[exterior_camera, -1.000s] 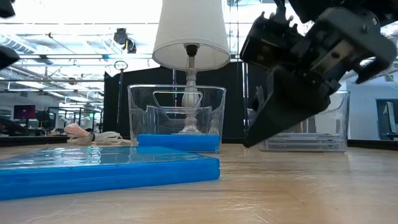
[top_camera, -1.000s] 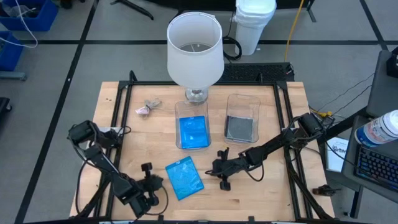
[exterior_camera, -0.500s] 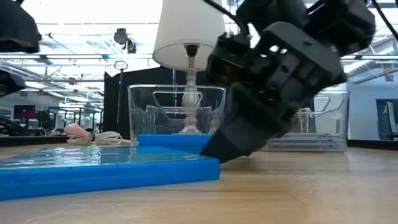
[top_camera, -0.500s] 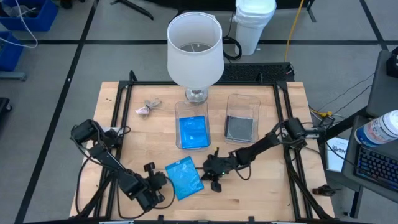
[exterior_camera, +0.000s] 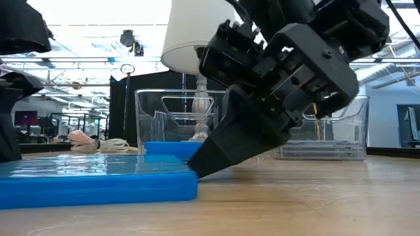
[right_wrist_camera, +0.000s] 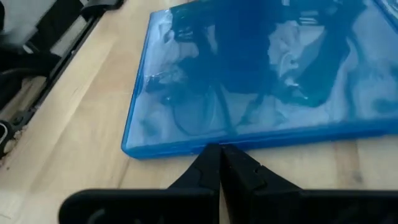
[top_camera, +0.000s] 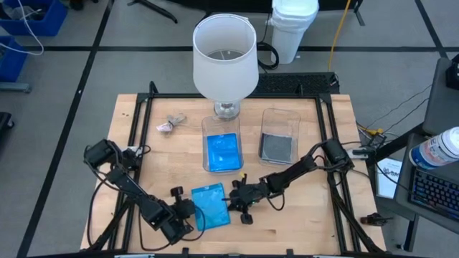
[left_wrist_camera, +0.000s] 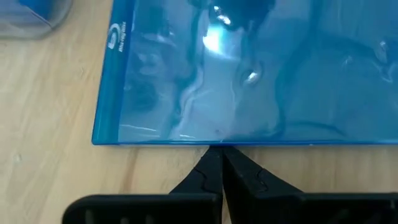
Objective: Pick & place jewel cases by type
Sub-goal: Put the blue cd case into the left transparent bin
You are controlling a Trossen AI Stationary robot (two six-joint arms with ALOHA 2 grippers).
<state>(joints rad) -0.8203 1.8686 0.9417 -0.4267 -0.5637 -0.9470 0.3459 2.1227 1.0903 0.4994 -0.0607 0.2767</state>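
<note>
A bright blue jewel case (top_camera: 211,206) lies flat on the wooden table, between my two grippers. My left gripper (top_camera: 190,208) is shut, with its tip at the case's left edge. My right gripper (top_camera: 231,203) is also shut, its tip at the case's right edge. Another blue case (top_camera: 223,150) lies in a clear tub (top_camera: 221,123) behind it. A smoky grey case (top_camera: 277,147) lies in a second clear tub (top_camera: 280,117) to the right. My left gripper touches the case's left edge (left_wrist_camera: 217,142) with the tip of its shut fingers (left_wrist_camera: 214,163). The fingers slant down from the table's near left. The case lies flat on the table. My right gripper presses the tip of its shut fingers (right_wrist_camera: 214,163) against the case's right edge (right_wrist_camera: 216,143), toward one corner. It comes slanting down from the table's right. In the low view the tip (exterior_camera: 197,172) meets the case's end (exterior_camera: 191,182) low on the table.
A white-shaded lamp (top_camera: 224,56) stands at the back middle, just behind the tubs. A small pinkish-grey lump (top_camera: 166,127) lies at the back left. A black frame (top_camera: 136,143) runs around the tabletop. Bare wood lies near the front right.
My right gripper has gone down and toward the table's left, reached the blue case's right edge and pushed it a little leftward; the case has turned slightly squarer to the table. My left gripper has come down and toward the case's left edge. Both have stayed shut.
</note>
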